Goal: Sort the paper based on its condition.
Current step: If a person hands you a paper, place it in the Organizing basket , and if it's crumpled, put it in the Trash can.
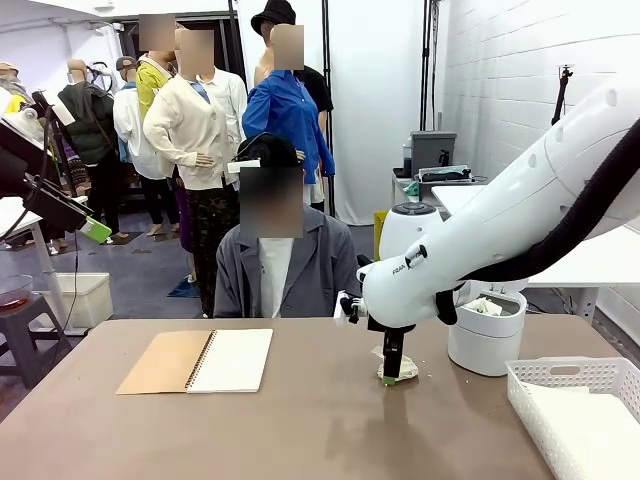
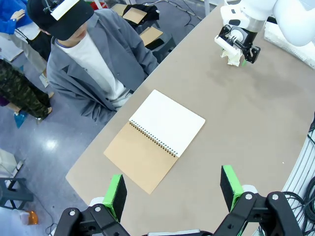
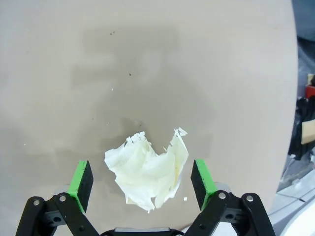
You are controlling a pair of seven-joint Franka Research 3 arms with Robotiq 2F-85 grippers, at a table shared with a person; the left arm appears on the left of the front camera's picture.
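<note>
Right gripper [image 3: 142, 183] stands with jaws spread wide, one green pad on either side of a single crumpled paper [image 3: 147, 172]; pads and paper are apart, nothing grasped. The paper is a lumpy, off-white wad with torn, ragged edges, resting on the brown matte worktop [image 3: 147, 64], which shows faint smudges and a few small white flecks near the wad. In the front view the same gripper [image 1: 395, 372] points straight down over the wad [image 1: 398, 372], right of the worktop's centre and nearer the far edge than the near one. Just beyond it toward the right far side stands one round white bin [image 1: 487, 335] with crumpled white material showing at its top. At the near right corner sits one white plastic lattice basket [image 1: 572, 378] holding flat white sheets [image 1: 590, 425]. One spiral-bound notebook [image 1: 198, 360] lies open at the left far part of the worktop, tan cover to the left, blank white page to the right, well apart from the gripper. Left gripper [image 2: 172, 189] hangs above the worktop's left end with jaws wide apart and empty, looking down on the notebook [image 2: 156, 138]. One person in a grey jacket [image 1: 275, 260] sits at the far edge behind the notebook. Nothing stands between the right gripper's pads and the wad.
</note>
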